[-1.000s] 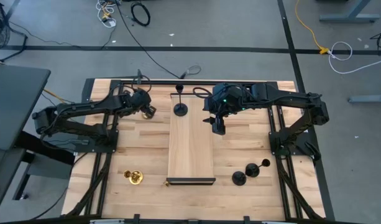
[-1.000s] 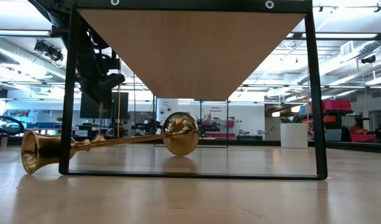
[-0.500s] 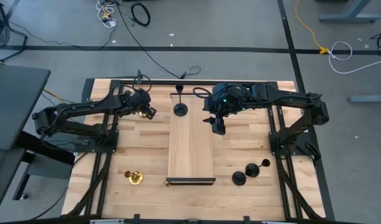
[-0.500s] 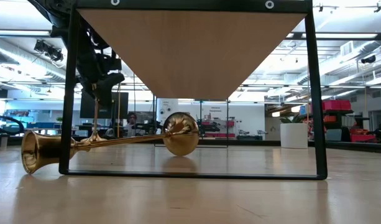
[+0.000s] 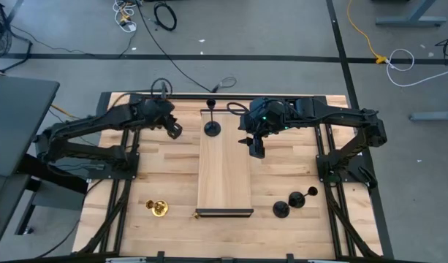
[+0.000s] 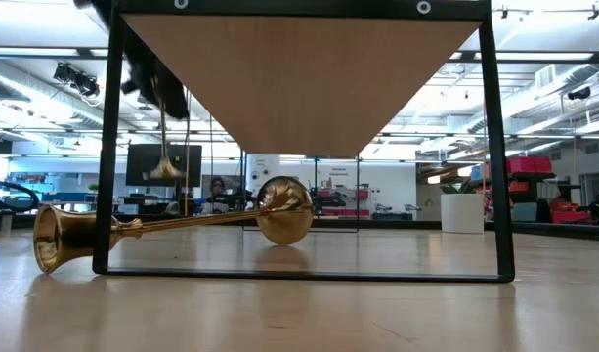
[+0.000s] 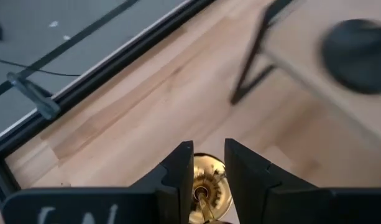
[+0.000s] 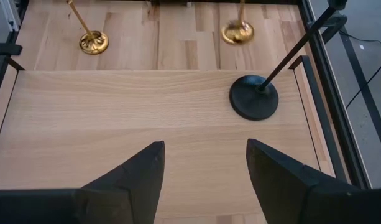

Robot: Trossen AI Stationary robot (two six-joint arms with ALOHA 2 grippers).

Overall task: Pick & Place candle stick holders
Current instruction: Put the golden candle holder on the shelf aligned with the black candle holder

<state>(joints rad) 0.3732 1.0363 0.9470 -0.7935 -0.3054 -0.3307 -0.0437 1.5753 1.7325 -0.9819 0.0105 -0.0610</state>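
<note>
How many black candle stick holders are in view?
3 black candle stick holders. One stands at the far end of the wooden platform; two are together on the table near its front right corner.

Left hand [image 5: 170,129] raised, clamped; right hand [image 5: 256,148] spread, hovering

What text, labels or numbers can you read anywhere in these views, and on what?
Left gripper housing: white marks at the left wrist view's bottom edge, cut off, not readable.
Room behind the table in the low view: screens and signs too small to read.
Candle stick holders, wooden shelf, right gripper: no text visible.
</note>
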